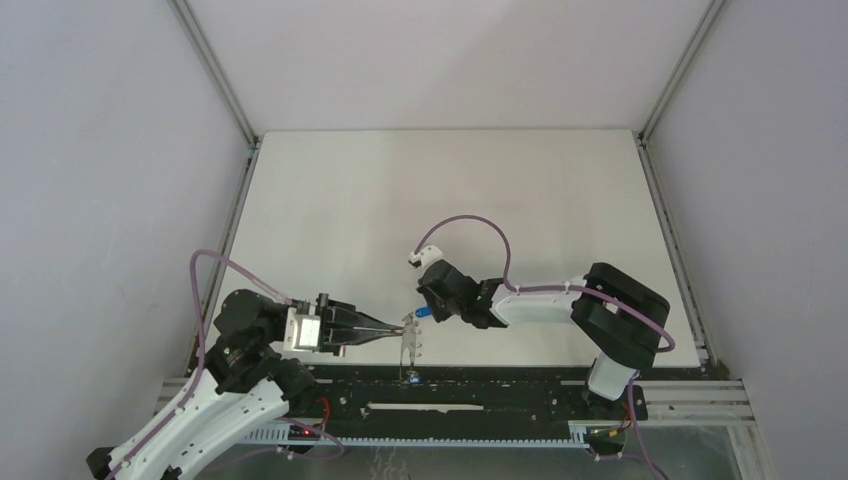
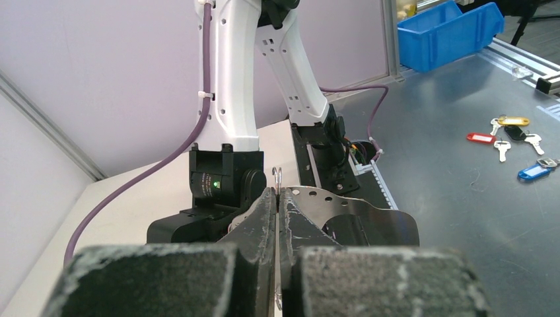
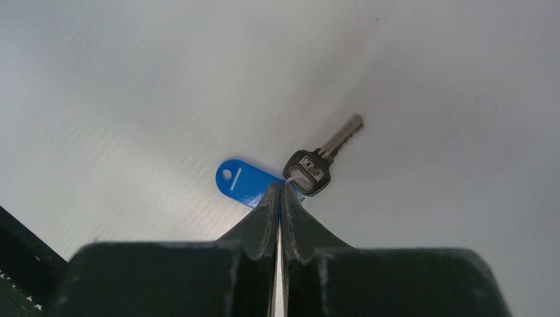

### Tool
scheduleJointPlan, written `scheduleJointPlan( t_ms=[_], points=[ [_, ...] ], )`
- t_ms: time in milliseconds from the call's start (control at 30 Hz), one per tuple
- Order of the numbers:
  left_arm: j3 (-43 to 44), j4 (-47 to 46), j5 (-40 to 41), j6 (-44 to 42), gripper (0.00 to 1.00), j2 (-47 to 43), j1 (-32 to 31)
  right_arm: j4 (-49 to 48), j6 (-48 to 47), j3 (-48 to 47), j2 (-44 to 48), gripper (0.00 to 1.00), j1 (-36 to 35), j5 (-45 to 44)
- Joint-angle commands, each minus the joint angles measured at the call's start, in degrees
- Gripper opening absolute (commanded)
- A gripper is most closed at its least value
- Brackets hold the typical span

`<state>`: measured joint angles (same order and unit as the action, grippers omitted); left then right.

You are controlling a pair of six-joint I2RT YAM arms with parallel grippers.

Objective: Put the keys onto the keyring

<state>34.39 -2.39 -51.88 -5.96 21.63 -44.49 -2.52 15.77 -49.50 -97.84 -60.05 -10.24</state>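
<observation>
A: Start at the left. What is there?

B: The left arm [image 1: 215, 400] reaches right along the near edge of the white bench [image 1: 450, 200]. The left jaws are clenched on the keyring [image 1: 408, 338].

A: How does the keyring look?

B: Thin and grey. From above it stands on edge just past the fingertips, over the bench's near edge. In the left wrist view it is a broad metal plate with a row of holes, spreading out behind the two dark fingers [image 2: 261, 218], with a small loop showing above their tips.

A: Anything under it?

B: A blue speck [image 1: 412, 379] on the black rail [image 1: 480, 395], too small to tell what.

A: And the key?

B: Just right of the keyring, at the tip of the right jaws. I cannot tell whether the two touch. The right jaws are pressed tight together where the tag [image 3: 238, 181] meets the key [image 3: 323, 158].

A: Describe them.

B: The tag is oblong and bright blue, with a pale dot and a pale stroke at its rounded end. The key has a dark, squarish head with stamped marks and a silver blade pointing up and right in the right wrist view. White bench lies behind both. Whether they rest on it I cannot tell.

A: Farther right?

B: The right arm [image 1: 560, 300] bends back toward its base, a purple cable [image 1: 470, 225] arching over it.
</observation>
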Motion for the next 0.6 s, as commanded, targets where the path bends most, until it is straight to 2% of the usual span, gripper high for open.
scheduleJointPlan(
  t_ms=[0,100,267,333,467,567],
  points=[
    [0.9,-2.3,-0.6,0.7,0.0,0.3,0.5,-0.7,-0.5,0.4,4.0,0.03,0.4,-1.8],
    [1.0,-2.4,-0.6,0.7,0.0,0.5,0.5,-1.4,-0.5,1.4,5.4,0.0,0.8,-0.8],
    [1.1,-2.7,-0.5,0.8,0.0,0.6,0.5,-1.9,-0.4,2.9,6.6,0.02,1.4,-0.3],
    [1.1,-2.7,-0.5,0.8,0.0,0.6,0.5,-1.4,-0.6,3.0,6.7,0.11,1.3,-0.6],
    [1.1,-2.7,-0.6,0.8,0.0,0.7,0.5,-1.9,-0.3,3.8,6.3,0.2,1.0,-0.5],
    [1.0,-2.8,-0.5,0.8,0.0,0.7,0.6,-2.7,-0.2,3.8,5.7,0.37,0.9,0.7]
  ],
)
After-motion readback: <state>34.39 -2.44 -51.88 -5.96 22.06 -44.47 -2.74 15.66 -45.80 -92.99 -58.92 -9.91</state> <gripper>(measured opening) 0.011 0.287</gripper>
